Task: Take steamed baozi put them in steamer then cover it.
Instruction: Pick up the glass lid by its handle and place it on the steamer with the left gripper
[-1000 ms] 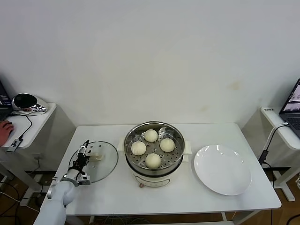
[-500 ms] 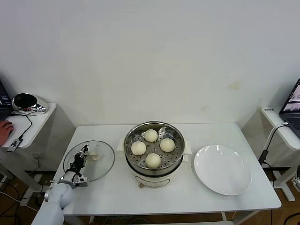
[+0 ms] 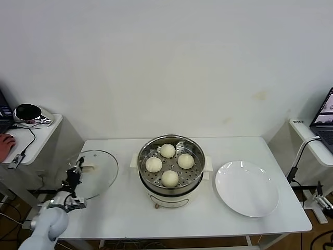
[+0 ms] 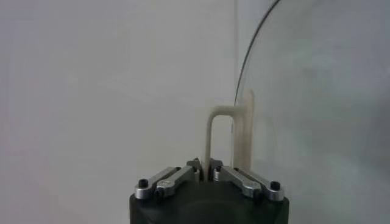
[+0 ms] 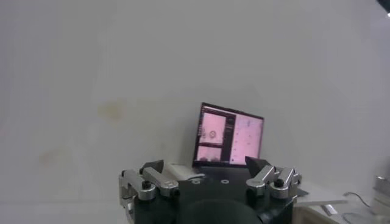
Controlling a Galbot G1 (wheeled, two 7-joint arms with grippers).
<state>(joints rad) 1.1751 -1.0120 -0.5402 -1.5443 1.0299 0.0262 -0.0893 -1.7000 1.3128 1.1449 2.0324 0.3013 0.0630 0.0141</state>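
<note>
The steamer (image 3: 156,197) stands mid-table with several white baozi (image 3: 169,178) on its perforated tray. The cover (image 3: 102,176), a clear glass lid, hangs tilted over the table's left end, off the surface. My left gripper (image 3: 77,170) is shut on its cream handle (image 3: 88,167). In the left wrist view that gripper (image 4: 205,168) pinches the thin handle loop (image 4: 212,131), with the glass (image 4: 317,109) beside it. My right gripper (image 3: 318,195) is held high beyond the table's right edge. It is open and empty in its wrist view (image 5: 205,165).
An empty white plate (image 3: 246,188) lies right of the steamer. A side table (image 3: 39,136) at the left carries a silver object (image 3: 28,113), and a person's hand (image 3: 5,140) rests there. A laptop (image 3: 325,117) stands on a stand at the right.
My left gripper has shut on the lid's handle. It has lifted the lid and drawn it left, away from the steamer, out over the table's left edge.
</note>
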